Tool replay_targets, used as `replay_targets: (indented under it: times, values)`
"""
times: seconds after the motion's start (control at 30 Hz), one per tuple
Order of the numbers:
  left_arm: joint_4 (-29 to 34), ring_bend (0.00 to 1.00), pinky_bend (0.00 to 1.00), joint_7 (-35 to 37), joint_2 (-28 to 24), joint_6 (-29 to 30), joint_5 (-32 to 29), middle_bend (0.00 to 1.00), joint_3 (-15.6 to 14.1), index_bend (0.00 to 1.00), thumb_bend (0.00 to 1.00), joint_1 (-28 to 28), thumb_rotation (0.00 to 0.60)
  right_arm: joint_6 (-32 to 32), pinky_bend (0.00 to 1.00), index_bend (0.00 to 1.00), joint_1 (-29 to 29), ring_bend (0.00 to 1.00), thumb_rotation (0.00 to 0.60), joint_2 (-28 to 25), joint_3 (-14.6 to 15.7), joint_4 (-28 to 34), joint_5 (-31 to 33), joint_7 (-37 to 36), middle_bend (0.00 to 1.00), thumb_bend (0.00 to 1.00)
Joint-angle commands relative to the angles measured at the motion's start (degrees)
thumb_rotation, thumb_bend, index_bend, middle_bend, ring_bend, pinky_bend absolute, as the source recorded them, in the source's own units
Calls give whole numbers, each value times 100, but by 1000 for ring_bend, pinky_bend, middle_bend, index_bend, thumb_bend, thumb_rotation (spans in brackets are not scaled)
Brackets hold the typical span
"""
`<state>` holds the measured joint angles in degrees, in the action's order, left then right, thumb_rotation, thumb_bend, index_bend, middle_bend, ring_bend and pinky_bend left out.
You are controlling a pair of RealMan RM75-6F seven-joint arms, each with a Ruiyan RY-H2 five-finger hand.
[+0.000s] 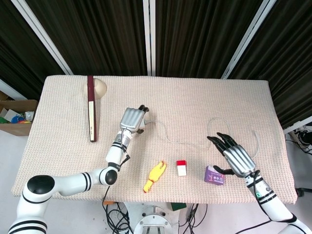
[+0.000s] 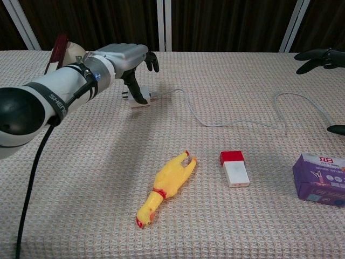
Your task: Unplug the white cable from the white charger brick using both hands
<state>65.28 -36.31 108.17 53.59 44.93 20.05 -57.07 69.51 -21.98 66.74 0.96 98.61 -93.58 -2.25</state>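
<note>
Chest view: left robot hand (image 2: 126,56) over charger brick (image 2: 141,97), grip unclear. Cable (image 2: 237,123) plugged in, on table. Right robot hand (image 1: 234,156) spread, empty, away. Unplug pending.

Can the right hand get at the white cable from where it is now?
Probably yes. The right hand is open above the table, and the white cable loops just beyond its fingertips with nothing between them; the purple box lies on the near side.
</note>
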Motion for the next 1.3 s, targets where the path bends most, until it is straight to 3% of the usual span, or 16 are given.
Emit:
replay_targets:
  times: [0.03, 0.17, 0.4, 0.7, 1.3]
  values:
    - [-418, 706, 964, 55, 205, -140, -196, 241, 119, 281, 61, -160, 600, -11, 135, 59, -2, 5, 600, -2, -12, -14, 30, -3, 161, 230]
    - [-696, 709, 965, 12, 199, -236, -348, 256, 164, 297, 61, -215, 600, -30, 136, 59, -7, 5, 600, 1, -39, -52, 90, -45, 161, 231]
    - [-585, 710, 965, -82, -108, -230, -624, 267, 198, 312, 62, -101, 600, -97, 136, 59, -60, 5, 600, 48, -75, -135, 117, -106, 161, 231]
    - [-58, 709, 964, 394, -641, -1066, -1262, 263, 277, 332, 119, 30, 600, -126, 136, 59, -81, 5, 600, 66, -72, -142, 121, -102, 159, 231]
    - [-755, 705, 954, 1283, -426, -1444, -1050, 262, 72, 361, 191, -126, 600, -50, 137, 59, 14, 5, 600, 2, -47, -67, 174, -69, 157, 230]
